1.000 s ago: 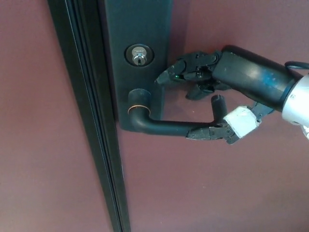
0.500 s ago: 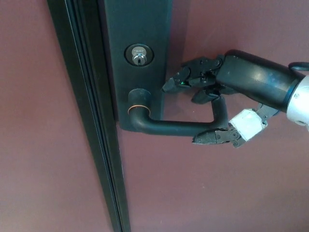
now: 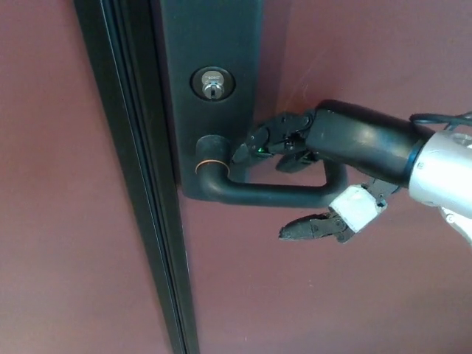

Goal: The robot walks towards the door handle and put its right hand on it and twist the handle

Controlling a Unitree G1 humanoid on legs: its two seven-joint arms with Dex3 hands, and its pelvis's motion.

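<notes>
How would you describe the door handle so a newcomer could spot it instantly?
On the dark red door, find the tall black plate beside the frame. Below its silver keyhole a black lever handle runs rightward, with the right hand at its far end. A thin copper ring at its base sets it apart.

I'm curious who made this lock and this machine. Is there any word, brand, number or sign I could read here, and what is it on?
No text can be read.
Keyhole cylinder: faint marks on its metal face, too small and blurred to read.
Black lock plate: no lettering visible.
Door handle: no lettering.
Right robot hand: no label visible; its white patch looks blank.
</notes>
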